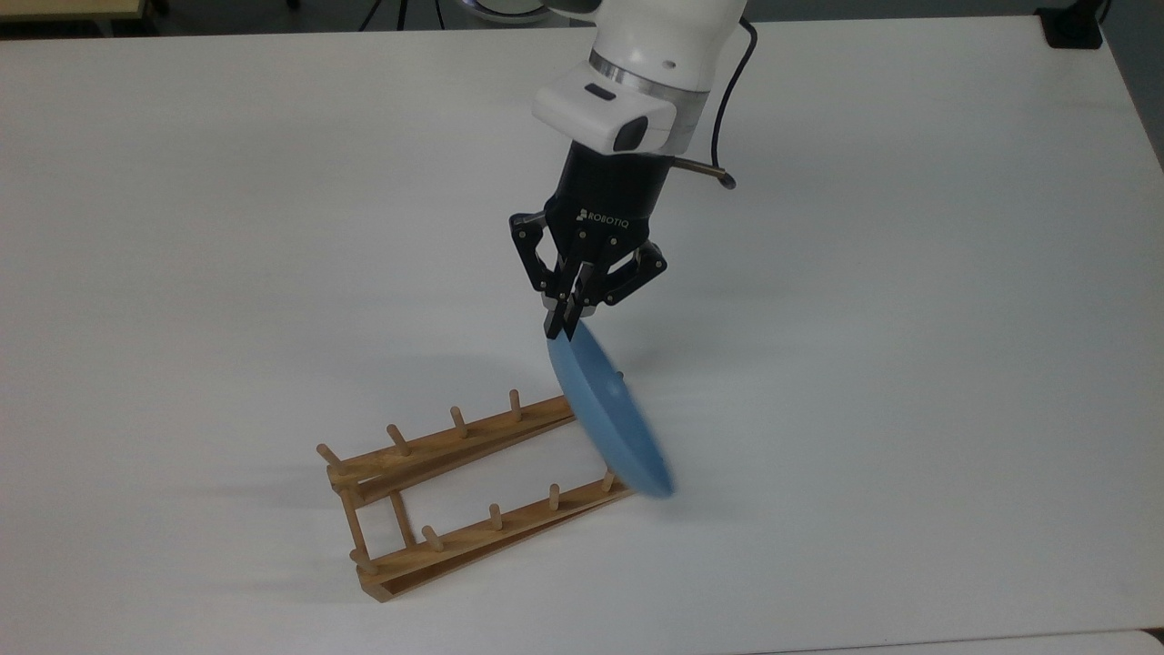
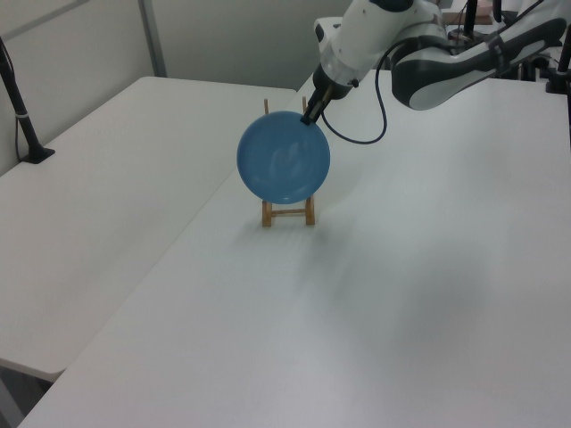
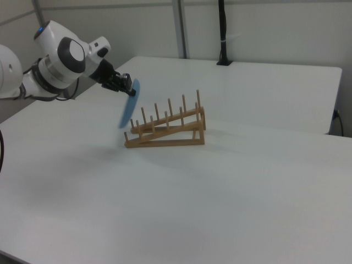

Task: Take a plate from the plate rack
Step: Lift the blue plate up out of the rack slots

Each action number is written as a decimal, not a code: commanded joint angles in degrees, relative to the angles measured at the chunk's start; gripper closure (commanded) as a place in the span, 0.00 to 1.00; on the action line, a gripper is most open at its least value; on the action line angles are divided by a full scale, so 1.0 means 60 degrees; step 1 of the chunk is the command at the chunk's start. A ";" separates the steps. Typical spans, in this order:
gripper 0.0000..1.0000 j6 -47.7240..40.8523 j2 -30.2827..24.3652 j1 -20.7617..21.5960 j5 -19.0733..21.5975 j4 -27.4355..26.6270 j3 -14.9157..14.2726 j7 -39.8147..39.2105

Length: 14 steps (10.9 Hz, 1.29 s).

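The white table (image 1: pixel 909 364) lies open on every side of the plate rack (image 1: pixel 455 491), bare to the top view's right and far edge. The rack's upright pegs stand in two rows along its rails, with an open lane between them. At the rack's right end in the top view, the tilted plate (image 1: pixel 607 414) hangs from the gripper (image 1: pixel 564 326) and blocks that end.
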 commanded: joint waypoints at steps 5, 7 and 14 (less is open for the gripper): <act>1.00 -0.1920 -0.1596 -0.0435 0.2577 -0.0235 0.0033 -0.1628; 1.00 -0.3412 -0.2094 -0.1180 0.4320 -0.0220 0.0018 -0.4144; 1.00 -0.6219 -0.2449 -0.4068 0.6804 -0.1432 -0.0114 -1.0350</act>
